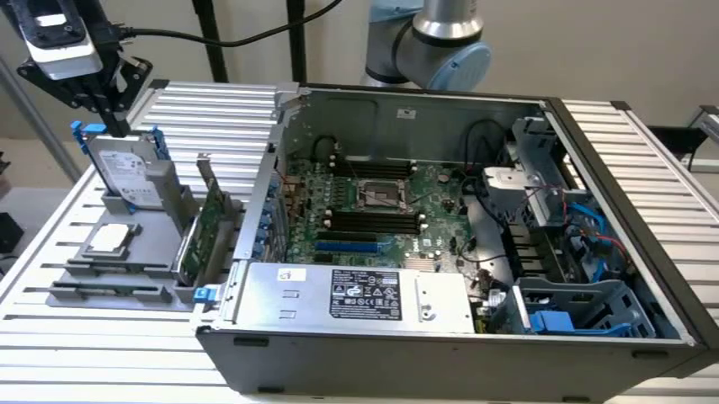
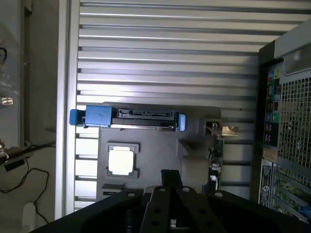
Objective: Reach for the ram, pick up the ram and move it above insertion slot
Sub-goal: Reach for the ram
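Observation:
My gripper [image 1: 114,126] hangs at the exterior view's far left, its dark fingers shut together with nothing between them, just above the top edge of the upright silver hard drive [image 1: 130,172]. In the wrist view the gripper [image 2: 170,175] points down at the grey parts holder [image 2: 155,145], close to the hard drive's blue-clipped edge [image 2: 141,116]. The ram sits in the low slots at the near end of the grey holder. The long black memory slots [image 1: 375,220] lie on the green motherboard inside the open computer case [image 1: 450,101], well off to the exterior view's right of the gripper.
The grey holder [image 1: 113,269] also carries a square silver processor [image 1: 109,238] and a broad green expansion card [image 1: 208,240] with a metal bracket. A power supply [image 1: 359,295] sits at the case's front. Ribbed aluminium table [image 1: 214,109] surrounds everything.

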`<action>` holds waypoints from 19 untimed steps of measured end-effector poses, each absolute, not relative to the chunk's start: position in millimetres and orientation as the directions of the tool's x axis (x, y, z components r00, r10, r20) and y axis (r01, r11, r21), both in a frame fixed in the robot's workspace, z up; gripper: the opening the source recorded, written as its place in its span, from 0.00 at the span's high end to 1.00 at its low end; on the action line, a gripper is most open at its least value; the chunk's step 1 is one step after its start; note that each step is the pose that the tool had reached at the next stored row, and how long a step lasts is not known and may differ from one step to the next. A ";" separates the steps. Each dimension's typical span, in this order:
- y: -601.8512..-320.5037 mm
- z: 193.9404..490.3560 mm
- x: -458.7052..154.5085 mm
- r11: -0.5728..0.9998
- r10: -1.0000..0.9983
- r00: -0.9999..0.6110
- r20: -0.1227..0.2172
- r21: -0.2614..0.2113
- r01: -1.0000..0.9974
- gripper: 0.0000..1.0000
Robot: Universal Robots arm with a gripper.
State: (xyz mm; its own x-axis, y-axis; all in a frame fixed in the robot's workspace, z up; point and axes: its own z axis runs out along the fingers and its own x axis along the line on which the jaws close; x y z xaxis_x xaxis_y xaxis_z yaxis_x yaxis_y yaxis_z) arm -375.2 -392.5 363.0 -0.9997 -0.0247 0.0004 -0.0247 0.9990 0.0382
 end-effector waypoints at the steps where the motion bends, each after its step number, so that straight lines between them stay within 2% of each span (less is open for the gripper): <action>1: -392.5 363.0 -375.2 0.999 -0.025 -1.000 0.001 0.038 -0.025 0.89; 4: -395.6 363.0 -375.2 0.999 -0.025 -1.000 0.001 0.038 -0.025 0.89; 19: -452.4 361.9 -390.1 0.999 -0.025 -1.000 0.001 0.036 -0.025 0.89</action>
